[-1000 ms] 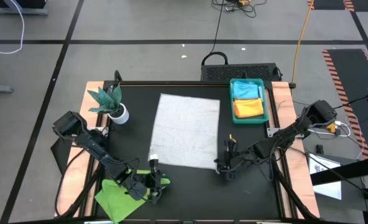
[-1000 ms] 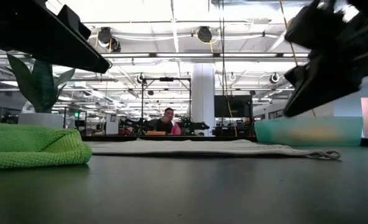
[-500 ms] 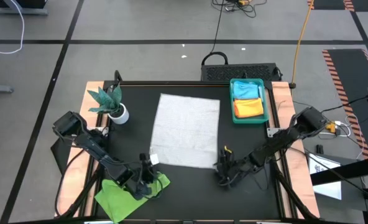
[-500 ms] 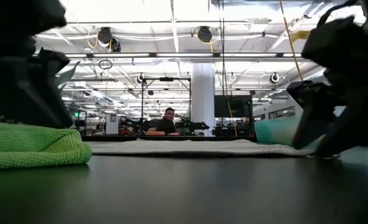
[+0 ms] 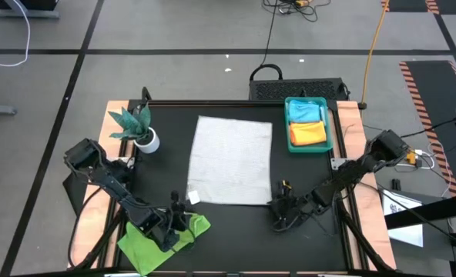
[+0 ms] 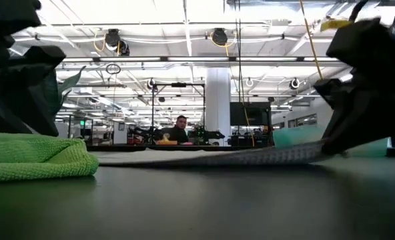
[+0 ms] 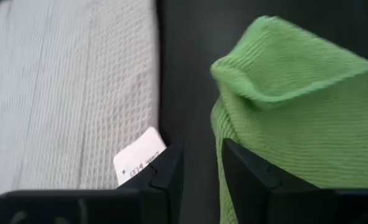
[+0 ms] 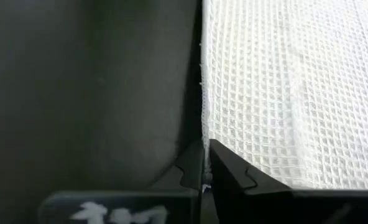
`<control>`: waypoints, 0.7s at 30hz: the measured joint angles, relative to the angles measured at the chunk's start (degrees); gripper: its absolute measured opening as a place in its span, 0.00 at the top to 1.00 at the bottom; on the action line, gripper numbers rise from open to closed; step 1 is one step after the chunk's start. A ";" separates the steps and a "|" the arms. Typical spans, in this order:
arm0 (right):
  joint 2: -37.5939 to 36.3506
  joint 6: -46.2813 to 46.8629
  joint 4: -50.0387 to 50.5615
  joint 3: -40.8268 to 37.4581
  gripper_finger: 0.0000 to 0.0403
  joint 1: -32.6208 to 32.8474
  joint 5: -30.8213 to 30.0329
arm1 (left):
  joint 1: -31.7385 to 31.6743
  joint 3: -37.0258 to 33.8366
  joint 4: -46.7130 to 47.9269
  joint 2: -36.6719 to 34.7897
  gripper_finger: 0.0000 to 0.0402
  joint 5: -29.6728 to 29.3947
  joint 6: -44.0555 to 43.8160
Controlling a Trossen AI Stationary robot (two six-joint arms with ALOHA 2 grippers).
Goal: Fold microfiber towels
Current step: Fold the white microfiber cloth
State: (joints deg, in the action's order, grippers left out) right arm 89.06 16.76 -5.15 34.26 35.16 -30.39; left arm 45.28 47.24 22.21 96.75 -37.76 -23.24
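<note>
The white-grey towel [image 5: 232,161] lies spread flat in the middle of the table. My right gripper [image 5: 279,203] is shut on its near right corner. My left gripper [image 5: 180,211] stands open at the towel's near left corner. One finger is over the white tag [image 7: 137,155], the other is beside the lime green towel [image 7: 296,106], and bare table shows between them. The green towel [image 5: 157,237] lies crumpled at the near left. A pale blue towel [image 5: 306,112] and an orange towel [image 5: 307,134] lie in the teal tray [image 5: 330,123]. My left gripper has one finger [image 7: 162,177] at the tag on the white-grey towel's near left corner; whether it touches I cannot tell. My right gripper pinches the towel's near right corner [image 8: 212,134] between its two fingers, slanting down from the table's right. The corner [image 6: 297,155] is raised a little; the rest lies flat.
A small plant in a white pot [image 5: 139,132] stands at the far left. The teal tray sits at the far right corner. Bare dark table [image 5: 236,238] lies between the towel's near edge and the table's front. A person sits far off in the room [image 6: 180,128].
My right gripper has sunk to the white-grey towel's near right corner and taken hold of it; that corner now stands a little off the table while the rest stays flat. My left gripper has tipped downward and sunk beside the towel's near left corner.
</note>
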 joint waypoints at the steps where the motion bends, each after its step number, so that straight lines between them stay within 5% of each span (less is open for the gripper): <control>1: -1.07 1.54 1.14 0.02 0.97 0.33 0.17 | 0.04 0.00 -0.77 0.00 0.71 0.14 2.08; 12: -10.15 10.03 5.43 0.00 0.99 4.57 6.22 | -4.33 -2.87 -10.27 0.00 0.45 -0.34 14.88; 21: -17.56 17.03 14.60 0.00 1.00 5.94 -5.38 | -6.32 -4.52 -10.79 0.00 0.51 3.03 12.28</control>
State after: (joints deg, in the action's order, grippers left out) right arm 71.50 33.79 9.45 34.26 41.10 -35.77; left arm 38.95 42.72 11.42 96.75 -34.73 -10.96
